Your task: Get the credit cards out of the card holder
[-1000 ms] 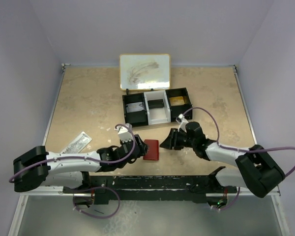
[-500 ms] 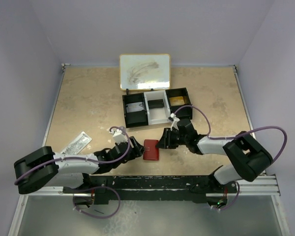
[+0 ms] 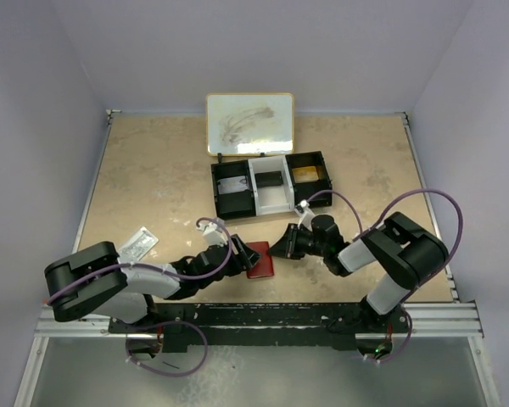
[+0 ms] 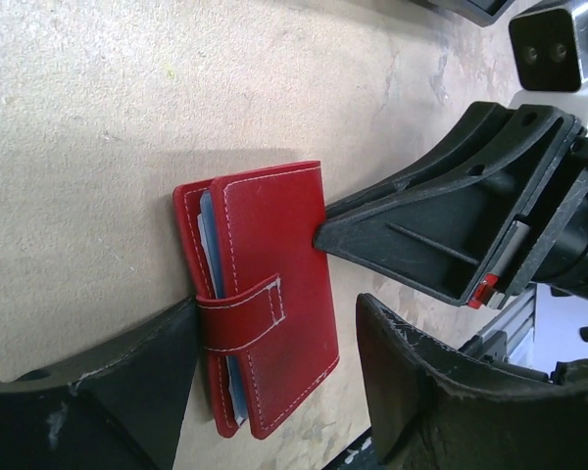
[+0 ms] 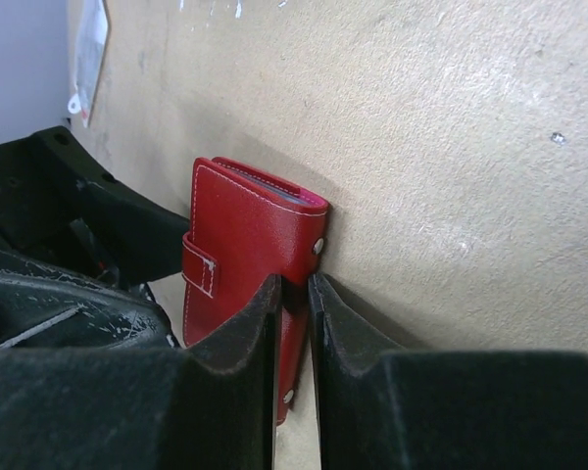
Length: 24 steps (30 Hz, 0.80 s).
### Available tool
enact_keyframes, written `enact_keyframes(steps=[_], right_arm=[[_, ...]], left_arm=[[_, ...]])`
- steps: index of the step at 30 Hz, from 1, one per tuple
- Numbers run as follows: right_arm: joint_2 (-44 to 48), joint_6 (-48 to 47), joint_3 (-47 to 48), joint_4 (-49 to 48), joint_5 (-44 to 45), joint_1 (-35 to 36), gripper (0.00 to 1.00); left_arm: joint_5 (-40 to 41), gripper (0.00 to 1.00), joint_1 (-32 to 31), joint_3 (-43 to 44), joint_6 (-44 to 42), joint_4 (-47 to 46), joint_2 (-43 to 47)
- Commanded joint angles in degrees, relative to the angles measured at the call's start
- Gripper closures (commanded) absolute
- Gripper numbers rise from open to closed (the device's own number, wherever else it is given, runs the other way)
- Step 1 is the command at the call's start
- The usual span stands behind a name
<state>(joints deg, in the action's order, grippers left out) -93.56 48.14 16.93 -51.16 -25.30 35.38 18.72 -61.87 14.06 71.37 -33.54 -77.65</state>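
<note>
Red card holder (image 4: 274, 245) lying closed on the table (image 3: 153, 170), left gripper (image 4: 276, 302) straddling it with jaws gaping wide, right gripper (image 5: 294, 284) holding jaws nearly together, tips touching its edge, actual pinch being unclear

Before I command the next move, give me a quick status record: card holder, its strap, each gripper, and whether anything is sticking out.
card holder: closed, lying flat on the table between both grippers
strap: wrapped around the cover's edge
sleeves: pale blue edges show inside, nothing sticking out
left gripper: open, straddling the holder
right gripper: nearly closed, tips at the holder's edge; grip unclear
</note>
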Motion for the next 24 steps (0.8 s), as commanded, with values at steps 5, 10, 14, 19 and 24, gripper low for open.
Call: enact_keyframes(steps=[5,10,14,19,24], right_arm=[[-6.89,1.15,-5.54,-0.38,2.54,0.5,0.82],[-4.56,1.03,-5.52,0.03,2.35,0.49,0.8],[-2.17,0.44,-5.18,1.96,1.22,0.53,0.78],[6.21,-2.01,-3.27,12.35,3.18,0.52,0.68],[19.94,-4.61,0.77,29.11,11.62,0.56,0.51]], left_arm=[[-1.67,0.49,0.09,-2.11,2.62,-7.21,-3.43],[-3.12,0.67,-0.16,0.05,1.77,-10.11,-5.68],[-2.33,0.85,-0.76,2.27,1.24,-7.12,-5.52],[5.32,0.92,-3.82,10.16,-1.85,17.89,0.26],[12.79,0.94,-5.86,18.4,-4.53,37.82,5.34]])
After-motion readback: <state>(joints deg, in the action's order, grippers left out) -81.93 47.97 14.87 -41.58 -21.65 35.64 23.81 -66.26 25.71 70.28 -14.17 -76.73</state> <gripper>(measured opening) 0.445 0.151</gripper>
